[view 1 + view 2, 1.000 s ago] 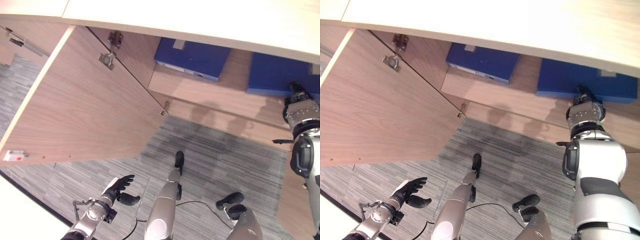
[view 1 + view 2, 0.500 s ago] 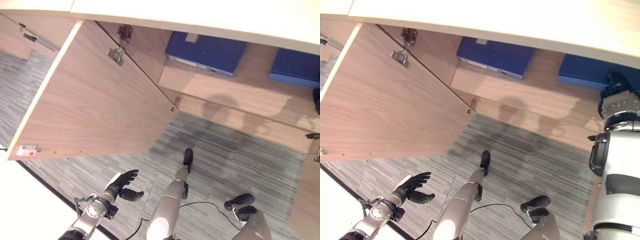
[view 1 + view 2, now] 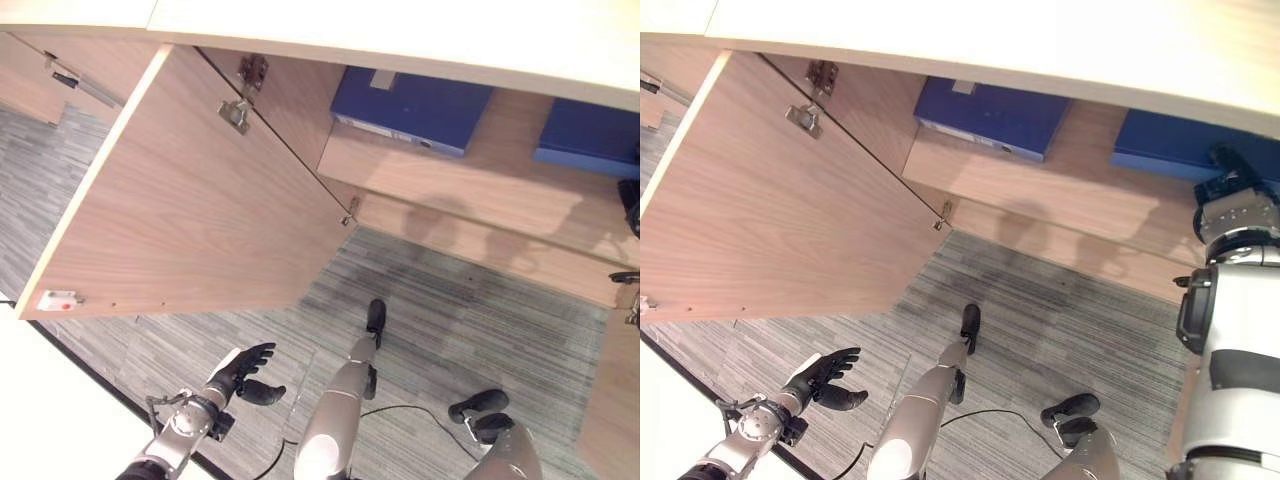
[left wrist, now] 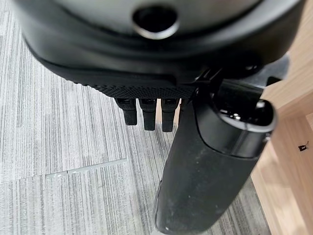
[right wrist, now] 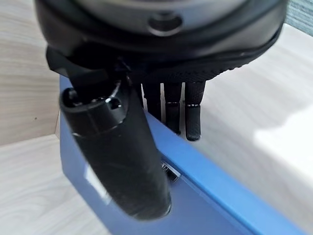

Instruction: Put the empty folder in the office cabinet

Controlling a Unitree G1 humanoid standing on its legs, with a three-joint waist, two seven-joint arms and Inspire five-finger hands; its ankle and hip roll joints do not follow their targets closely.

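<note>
Two blue folders lie flat in the open cabinet: one at the left (image 3: 990, 115), one at the right (image 3: 1175, 150). My right hand (image 3: 1228, 185) is up at the right folder (image 5: 210, 196). In the right wrist view its fingers (image 5: 193, 115) lie straight over the folder's upper edge and the thumb (image 5: 117, 156) runs along its blue face. The folder rests on the wooden shelf (image 3: 450, 180). My left hand (image 3: 240, 372) hangs low over the carpet, fingers (image 4: 146, 115) relaxed and open, holding nothing.
The cabinet door (image 3: 190, 200) stands swung wide open at the left, with hinges (image 3: 236, 112) near its top. A pale countertop (image 3: 400, 25) overhangs the shelves. Grey striped carpet (image 3: 450, 310) covers the floor below.
The whole view has shifted since a second ago. My right hand stays at the right folder and my left hand hangs as before.
</note>
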